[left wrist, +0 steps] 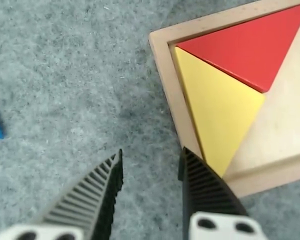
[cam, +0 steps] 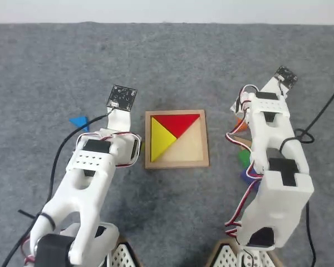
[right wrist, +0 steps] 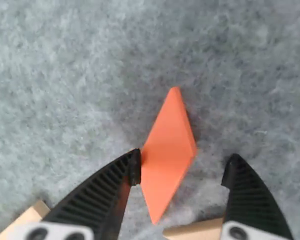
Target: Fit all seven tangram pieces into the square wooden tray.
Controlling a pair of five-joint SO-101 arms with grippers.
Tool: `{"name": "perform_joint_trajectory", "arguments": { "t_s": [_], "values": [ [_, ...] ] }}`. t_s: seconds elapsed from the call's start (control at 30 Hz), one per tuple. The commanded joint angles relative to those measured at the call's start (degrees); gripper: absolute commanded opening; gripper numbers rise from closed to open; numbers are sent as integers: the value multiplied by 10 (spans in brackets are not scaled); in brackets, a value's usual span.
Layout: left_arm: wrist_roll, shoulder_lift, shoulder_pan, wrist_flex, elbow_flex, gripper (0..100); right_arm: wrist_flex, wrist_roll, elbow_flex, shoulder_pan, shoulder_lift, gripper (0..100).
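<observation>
The square wooden tray (cam: 204, 146) lies mid-table between the arms. A red triangle (cam: 178, 122) and a yellow triangle (cam: 160, 139) sit flat in it, and its right part is bare wood. My left gripper (left wrist: 151, 165) is open just outside the tray's left rim (left wrist: 165, 85), with carpet between its fingers. Over an orange parallelogram (right wrist: 167, 150) on the carpet right of the tray, my right gripper (right wrist: 184, 170) is open. One fingertip (right wrist: 134, 167) is at the piece's edge. A blue piece (cam: 79, 121) lies far left.
A green piece (cam: 244, 158) and a dark blue piece (cam: 247, 175) lie partly under the right arm. Both arm bases stand at the near edge. Cables trail beside each arm. Grey carpet covers the table.
</observation>
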Motion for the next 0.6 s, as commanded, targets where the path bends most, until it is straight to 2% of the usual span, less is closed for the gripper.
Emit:
{"name": "perform_joint_trajectory", "arguments": {
  "t_s": [0.0, 0.47, 0.57],
  "values": [
    [-4, -22, 4, -11, -2, 185, -5, -7, -33, -2, 0, 285],
    [-4, -22, 4, -12, -2, 185, -8, -11, -51, -34, 1, 284],
    [-4, -22, 4, -12, -2, 185, -10, -52, -51, -36, 1, 284]
  ]
}}
